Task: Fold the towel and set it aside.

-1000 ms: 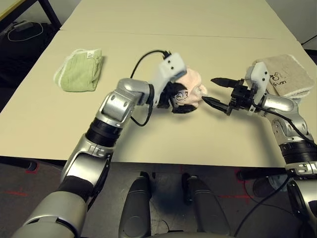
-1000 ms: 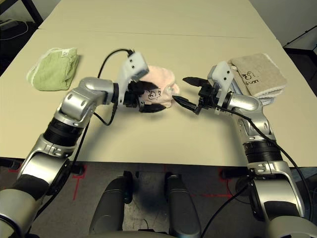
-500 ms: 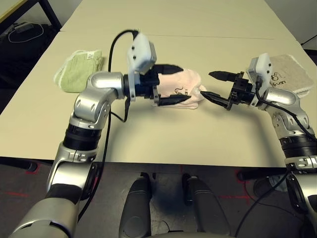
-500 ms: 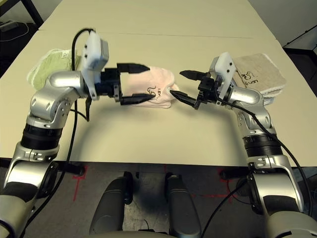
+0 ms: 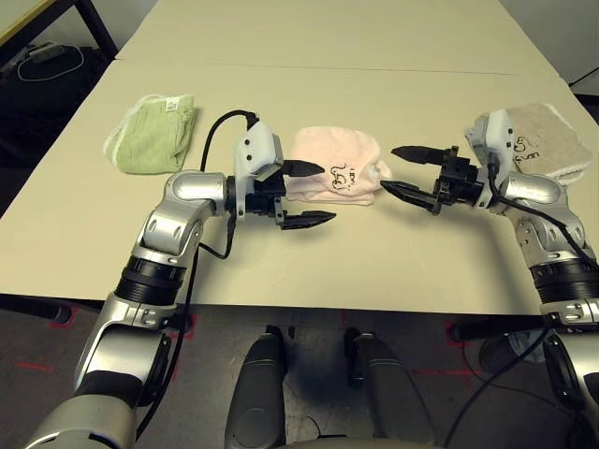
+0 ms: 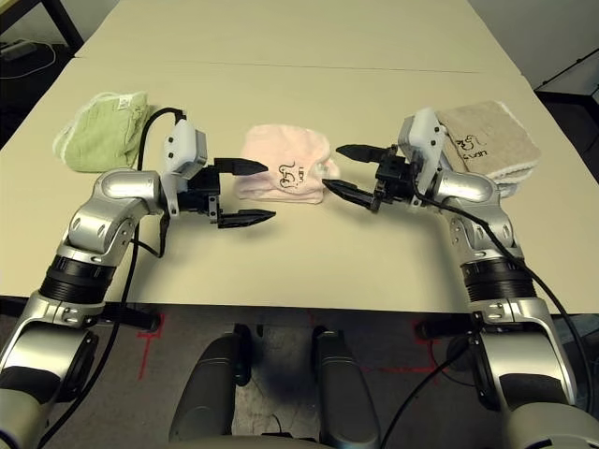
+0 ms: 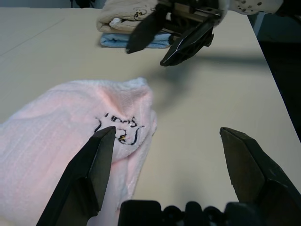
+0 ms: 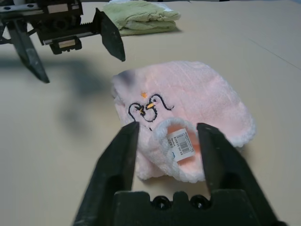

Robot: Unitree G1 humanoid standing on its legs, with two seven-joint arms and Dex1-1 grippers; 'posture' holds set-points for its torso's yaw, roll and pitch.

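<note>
Pink towel lies between left hand and right hand

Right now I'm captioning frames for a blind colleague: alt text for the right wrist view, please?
A folded pink towel with an embroidered animal mark lies on a beige table, the right gripper open around its looped, tagged corner. Beyond hover the left gripper and a green towel.

No legible text; towel tag unreadable

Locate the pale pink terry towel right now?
The folded pale pink terry towel lies mid-table in the head views, between the left gripper and the right gripper, with the light green towel off to its left.
</note>
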